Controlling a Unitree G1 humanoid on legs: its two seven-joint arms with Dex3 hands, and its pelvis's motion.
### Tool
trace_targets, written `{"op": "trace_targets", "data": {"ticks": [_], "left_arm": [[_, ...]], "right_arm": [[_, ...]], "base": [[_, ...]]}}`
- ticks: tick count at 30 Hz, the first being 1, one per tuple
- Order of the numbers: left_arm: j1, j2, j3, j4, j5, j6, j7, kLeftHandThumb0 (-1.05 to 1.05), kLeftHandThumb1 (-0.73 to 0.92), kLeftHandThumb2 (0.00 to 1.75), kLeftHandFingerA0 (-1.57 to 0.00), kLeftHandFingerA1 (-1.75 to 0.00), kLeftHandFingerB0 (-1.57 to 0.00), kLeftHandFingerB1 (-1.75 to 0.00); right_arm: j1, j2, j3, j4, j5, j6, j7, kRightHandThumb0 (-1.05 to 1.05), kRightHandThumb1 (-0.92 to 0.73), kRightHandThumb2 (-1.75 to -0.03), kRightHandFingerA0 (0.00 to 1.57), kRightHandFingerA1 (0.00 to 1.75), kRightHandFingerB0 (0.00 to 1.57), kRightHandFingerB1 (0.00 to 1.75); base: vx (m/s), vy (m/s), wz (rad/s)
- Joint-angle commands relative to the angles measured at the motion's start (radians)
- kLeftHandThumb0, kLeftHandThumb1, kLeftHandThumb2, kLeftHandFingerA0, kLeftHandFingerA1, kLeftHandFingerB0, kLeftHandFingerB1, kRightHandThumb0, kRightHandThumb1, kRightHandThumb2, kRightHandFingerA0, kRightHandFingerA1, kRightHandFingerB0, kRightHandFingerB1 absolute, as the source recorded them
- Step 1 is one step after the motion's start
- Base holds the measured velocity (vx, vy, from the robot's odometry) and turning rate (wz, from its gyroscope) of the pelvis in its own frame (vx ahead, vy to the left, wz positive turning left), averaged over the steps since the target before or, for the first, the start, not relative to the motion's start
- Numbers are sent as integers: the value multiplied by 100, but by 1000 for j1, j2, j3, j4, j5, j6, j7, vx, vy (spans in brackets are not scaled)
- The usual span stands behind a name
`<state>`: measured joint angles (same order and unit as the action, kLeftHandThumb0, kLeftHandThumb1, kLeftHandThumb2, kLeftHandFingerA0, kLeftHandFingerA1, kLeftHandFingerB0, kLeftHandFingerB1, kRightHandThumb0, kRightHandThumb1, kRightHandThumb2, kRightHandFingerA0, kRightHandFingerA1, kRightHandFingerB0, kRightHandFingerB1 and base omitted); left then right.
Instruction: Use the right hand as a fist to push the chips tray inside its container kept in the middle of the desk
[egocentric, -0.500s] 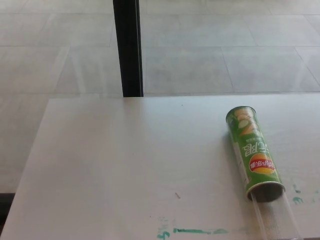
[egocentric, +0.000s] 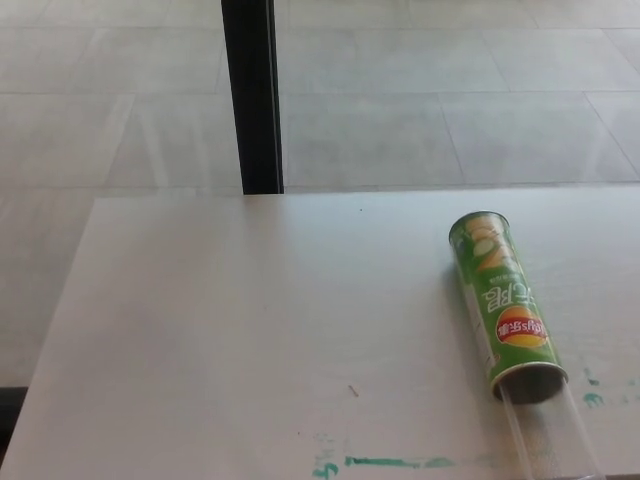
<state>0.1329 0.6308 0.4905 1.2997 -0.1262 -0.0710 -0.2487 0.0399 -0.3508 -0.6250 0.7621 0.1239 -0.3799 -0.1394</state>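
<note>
Here neither the left hand nor the right hand is seen in the head view, so whether either is open, closed or holding anything is not shown. No arm or forearm enters from any edge.

The chips container (egocentric: 502, 304), a green tube with a red and yellow logo, is laid on its side on the right part of the desk (egocentric: 250, 330). Its closed end is turned to the far side and its open mouth to the near side, with the tube angled slightly so that the near end sits further right. From the open mouth a clear plastic chips tray (egocentric: 550, 435) is seen sticking out toward the near edge, where it is cut off by the bottom of the picture. The tray is only partly inside the container.

On the pale desk top, a streak of green paint marks (egocentric: 395, 462) is found near the near edge, left of the tray, and smaller green dabs lie just right of the container's mouth. A tiny dark speck is seen left of the mouth. Beyond the far edge of the desk, a black post (egocentric: 250, 95) stands upright against a pale tiled floor (egocentric: 450, 100).

Compared with the earlier frame, the whole picture is shifted slightly to the left, so a camera move is indicated; the container and tray are placed as before on the desk.
</note>
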Motion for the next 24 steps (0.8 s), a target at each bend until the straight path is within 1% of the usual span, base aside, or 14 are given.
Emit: {"op": "trace_targets", "data": {"ticks": [1,3,4,6,7,10,13,14,15,17,20,21,23,24], "left_arm": [[3,22,12,6,-27,-15,-19,-69,82,64,-52,-55,-43,-43],[2,22,5,6,-20,-16,-12,-69,83,64,-52,-53,-43,-42],[2,22,4,5,-18,-16,-10,-69,82,64,-52,-53,-44,-43],[2,22,2,6,-17,-16,-12,-69,83,64,-50,-52,-42,-42],[2,22,3,7,-18,-16,-15,-69,82,64,-50,-51,-42,-42],[-1,18,14,12,-29,-5,-11,-69,82,64,-52,-55,-44,-43],[3,16,23,9,-40,-7,-16,-69,81,64,-54,-57,-44,-44],[3,17,23,7,-40,-9,-18,-66,64,102,-50,-65,-39,-57],[6,16,23,6,-40,-14,-25,-69,81,64,-53,-58,-41,-44],[7,19,8,4,-24,-19,-15,-69,83,64,-53,-56,-45,-44],[2,17,9,9,-24,-15,-7,-67,83,64,-53,-52,-43,-43],[4,17,19,8,-35,-12,-18,-68,82,65,-53,-54,-41,-42],[5,17,19,7,-36,-16,-22,-67,82,64,-52,-54,-41,-43],[7,23,17,9,-32,-14,-16,-67,83,64,-53,-54,-42,-43]], "right_arm": [[21,32,-51,-270,92,3,-45,-57,-76,-63,71,60,49,39],[32,53,-54,-401,91,8,-57,-52,-77,-63,71,57,47,41],[50,68,-42,-501,102,4,-38,-54,-78,-64,66,58,42,42],[58,89,-28,-591,133,18,-13,-56,-79,-63,67,57,44,42],[74,104,-15,-665,135,50,-16,-55,-79,-63,69,55,44,42],[89,132,18,-794,130,84,-18,-57,-79,-63,73,54,49,42],[126,153,63,-929,145,128,1,-61,-78,-63,71,55,47,42],[144,163,82,-980,143,141,7,-61,-63,-97,65,67,42,56],[163,166,98,-1014,150,144,22,-60,-80,-64,71,56,45,43],[228,184,158,-1128,166,156,54,-60,-82,-64,70,57,47,41],[290,180,201,-1211,173,164,90,-61,-84,-65,69,57,47,41],[332,170,238,-1254,200,139,136,-60,-85,-65,66,62,45,42],[362,160,250,-1272,171,125,156,-62,-86,-66,67,60,44,41],[406,145,280,-1281,155,69,207,-57,-87,-67,66,60,43,41]], "base": [[0,0,0],[0,0,0],[0,0,0],[0,0,0],[0,0,0],[0,0,0],[0,0,0],[0,0,0],[0,0,0],[0,0,0],[0,0,0],[0,0,0],[0,0,0],[0,0,0]]}}
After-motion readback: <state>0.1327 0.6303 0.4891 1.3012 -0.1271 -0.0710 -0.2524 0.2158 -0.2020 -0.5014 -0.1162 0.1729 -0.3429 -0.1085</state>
